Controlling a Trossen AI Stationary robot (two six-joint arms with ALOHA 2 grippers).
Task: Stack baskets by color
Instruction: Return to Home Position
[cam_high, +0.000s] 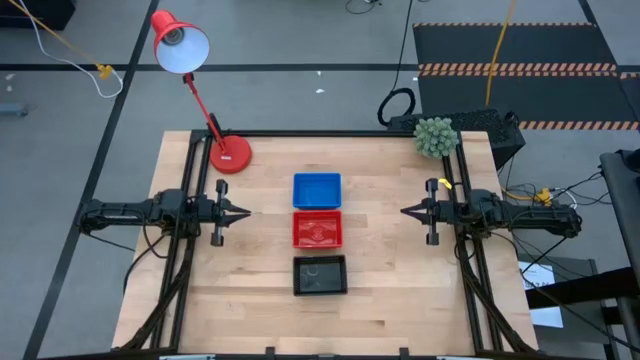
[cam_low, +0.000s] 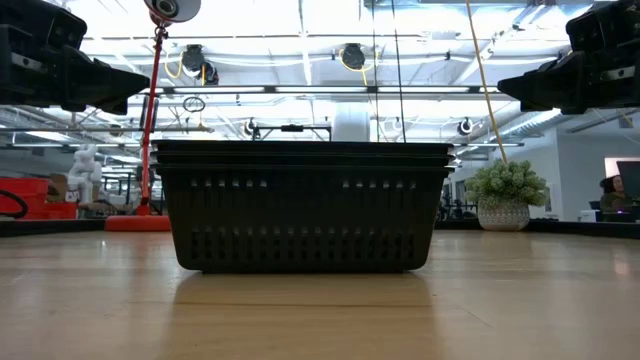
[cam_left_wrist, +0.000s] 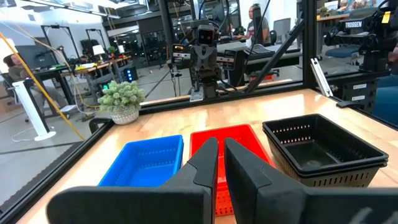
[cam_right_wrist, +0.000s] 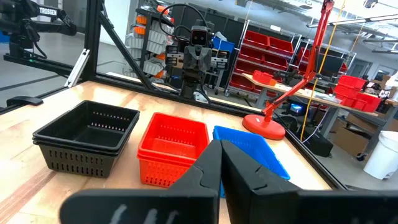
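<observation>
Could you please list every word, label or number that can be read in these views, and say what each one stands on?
"TROSSEN": white letters on a dark robot arm beyond the table, left wrist view.
"TROSSEN": white letters on a dark arm in the room behind, right wrist view.
Baskets and lamp: no text visible.
Other labels in the room are too small to read.

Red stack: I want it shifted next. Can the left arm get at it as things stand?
Probably yes. The left gripper points toward the red stack across bare table, with nothing between them. The blue stack and black stack sit close on either side.
</observation>
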